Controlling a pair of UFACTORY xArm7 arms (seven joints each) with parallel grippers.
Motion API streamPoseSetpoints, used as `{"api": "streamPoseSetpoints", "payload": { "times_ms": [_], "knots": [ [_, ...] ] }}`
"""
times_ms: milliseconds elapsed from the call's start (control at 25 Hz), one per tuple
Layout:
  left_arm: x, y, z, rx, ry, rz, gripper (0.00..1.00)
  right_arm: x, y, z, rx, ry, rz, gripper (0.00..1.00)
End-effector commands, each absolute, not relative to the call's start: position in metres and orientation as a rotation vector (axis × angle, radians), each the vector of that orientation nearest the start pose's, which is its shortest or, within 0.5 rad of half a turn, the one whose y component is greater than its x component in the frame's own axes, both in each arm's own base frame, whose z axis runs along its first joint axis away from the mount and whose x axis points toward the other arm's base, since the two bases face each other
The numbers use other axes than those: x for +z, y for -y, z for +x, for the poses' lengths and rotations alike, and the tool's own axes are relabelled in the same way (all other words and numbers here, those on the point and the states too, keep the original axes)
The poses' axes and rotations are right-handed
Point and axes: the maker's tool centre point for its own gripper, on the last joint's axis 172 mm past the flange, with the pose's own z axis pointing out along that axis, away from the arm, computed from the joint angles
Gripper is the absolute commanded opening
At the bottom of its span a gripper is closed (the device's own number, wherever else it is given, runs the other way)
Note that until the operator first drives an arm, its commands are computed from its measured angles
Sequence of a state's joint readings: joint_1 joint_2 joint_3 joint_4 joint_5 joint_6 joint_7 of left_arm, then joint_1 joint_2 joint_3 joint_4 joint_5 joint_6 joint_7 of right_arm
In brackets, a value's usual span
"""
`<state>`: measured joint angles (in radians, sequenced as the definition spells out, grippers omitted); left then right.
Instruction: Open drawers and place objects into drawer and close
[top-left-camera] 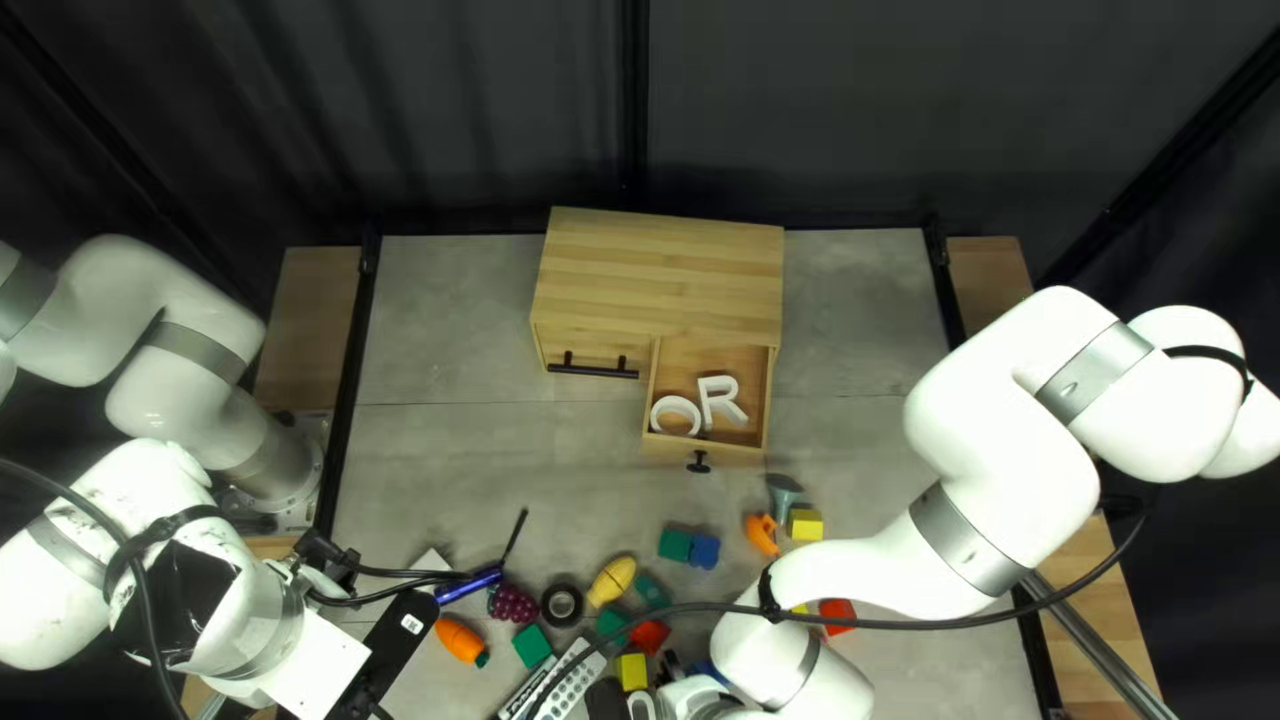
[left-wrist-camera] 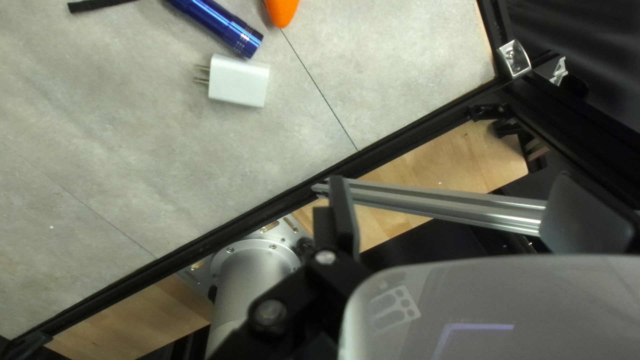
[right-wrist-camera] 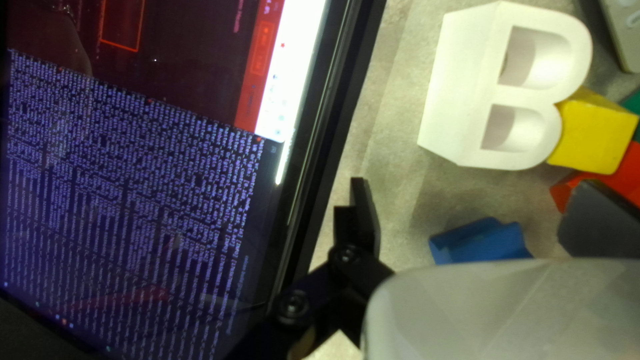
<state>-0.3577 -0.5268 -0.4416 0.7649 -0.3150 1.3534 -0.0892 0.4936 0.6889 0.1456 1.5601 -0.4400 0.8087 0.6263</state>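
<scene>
Left gripper point(top-left-camera: 396, 643): fingers spread wide, nothing between them. It is above the table's near left corner; its wrist view gives you a glossy blue metal flashlight point(left-wrist-camera: 220, 25), a smooth white plug-in charger point(left-wrist-camera: 239, 81) with two metal prongs, and the tip of an orange carrot point(left-wrist-camera: 281, 9).

Right gripper point(top-left-camera: 674, 670): fingers apart, holding nothing. Ahead of it you have a matte white block letter B point(right-wrist-camera: 491, 90) touching a yellow block point(right-wrist-camera: 593, 131); a blue piece point(right-wrist-camera: 479, 241) lies in the opening's line. A lit glossy screen point(right-wrist-camera: 133, 200) is beside it.

Container: pale wood cabinet point(top-left-camera: 660, 274), striped grain, at the table's far side. Left drawer point(top-left-camera: 587, 350) shut, black bar handle. Right drawer point(top-left-camera: 708, 450) pulled out, round black knob; inside, a white letter R point(top-left-camera: 722, 400) and a curved white piece point(top-left-camera: 676, 416), side by side.

Loose objects for you on the grey, mottled table point(top-left-camera: 454, 467): bumpy purple grapes point(top-left-camera: 512, 603), black ring point(top-left-camera: 562, 604), yellow lemon point(top-left-camera: 612, 580), yellow cube point(top-left-camera: 806, 524), red block point(top-left-camera: 838, 615).
</scene>
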Motion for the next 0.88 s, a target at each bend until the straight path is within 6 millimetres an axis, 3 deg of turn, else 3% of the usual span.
{"api": "streamPoseSetpoints", "payload": {
  "times_ms": [40, 480, 880],
  "knots": [
    [0.236, 0.263, 0.180, 0.193, -0.881, -3.053, 1.00, 0.043, -0.331, 0.550, -0.331, 0.437, -3.239, 1.00],
    [0.236, 0.263, 0.180, 0.193, -0.881, -3.053, 1.00, 0.038, -0.320, 0.556, -0.246, 0.406, -3.247, 1.00],
    [0.236, 0.263, 0.180, 0.193, -0.881, -3.053, 1.00, 0.038, -0.322, 0.551, -0.178, 0.348, -3.260, 1.00]
  ]
}}
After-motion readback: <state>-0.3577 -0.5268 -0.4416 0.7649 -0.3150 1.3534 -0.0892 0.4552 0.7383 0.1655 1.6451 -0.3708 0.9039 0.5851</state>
